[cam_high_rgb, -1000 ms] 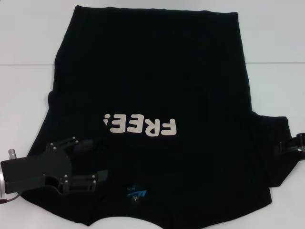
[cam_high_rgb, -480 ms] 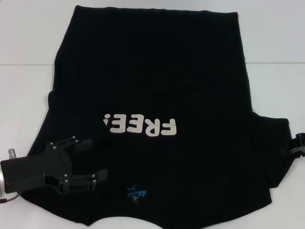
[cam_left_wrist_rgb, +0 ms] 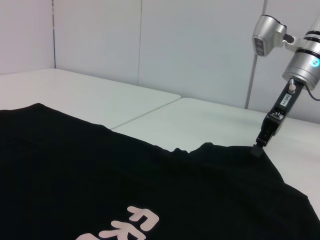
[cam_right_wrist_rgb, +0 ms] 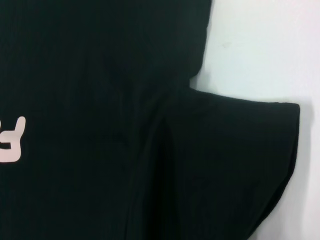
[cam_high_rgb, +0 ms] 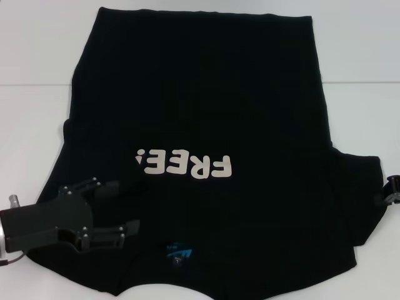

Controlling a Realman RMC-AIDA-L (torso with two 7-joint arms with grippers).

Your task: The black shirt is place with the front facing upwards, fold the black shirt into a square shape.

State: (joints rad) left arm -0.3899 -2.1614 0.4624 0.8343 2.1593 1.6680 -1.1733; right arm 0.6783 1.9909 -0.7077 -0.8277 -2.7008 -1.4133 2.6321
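While mostly cropped, right gripper (cam_high_rgb: 389, 191) meets black shirt (cam_high_rgb: 200, 112).

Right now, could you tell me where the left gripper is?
In the head view, the left gripper sits low on the robot's left, over the black shirt, beside its blue neck label.

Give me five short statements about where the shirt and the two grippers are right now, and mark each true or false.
1. The black shirt lies spread out with its "FREE!" lettering facing up. True.
2. The left gripper is over the shirt, near the blue neck label, fingers apart. True.
3. The shirt is already folded into a square. False: both sleeves are still spread out.
4. The right gripper hovers over the lettering. False: it is at the edge of the shirt's sleeve on the robot's right.
5. The shirt lies on a white table. True.
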